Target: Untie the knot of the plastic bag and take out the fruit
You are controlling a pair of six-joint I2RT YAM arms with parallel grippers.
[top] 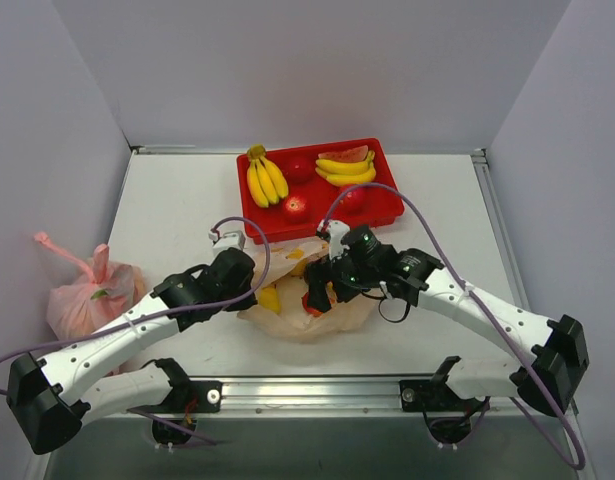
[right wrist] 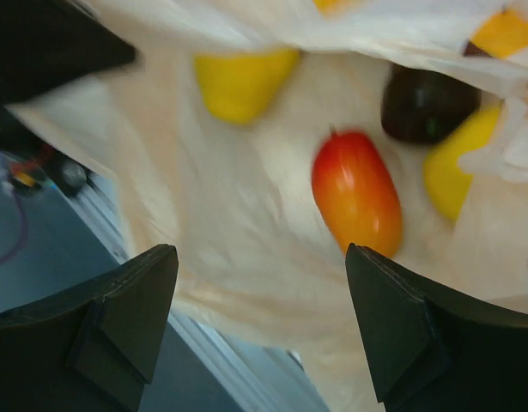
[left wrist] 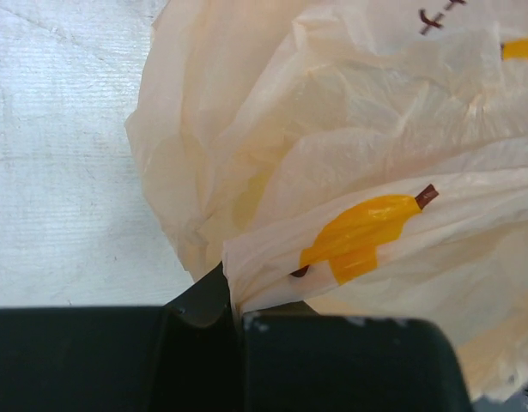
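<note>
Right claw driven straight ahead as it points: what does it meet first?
Likely the thin translucent peach-orange plastic bag, dead ahead of the open right claw; the red-orange oval fruit sits just beside that line. Depth unclear.

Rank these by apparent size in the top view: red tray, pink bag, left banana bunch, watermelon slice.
1. red tray
2. pink bag
3. left banana bunch
4. watermelon slice, judged only on its visible part, since bananas cover its lower edge
</note>
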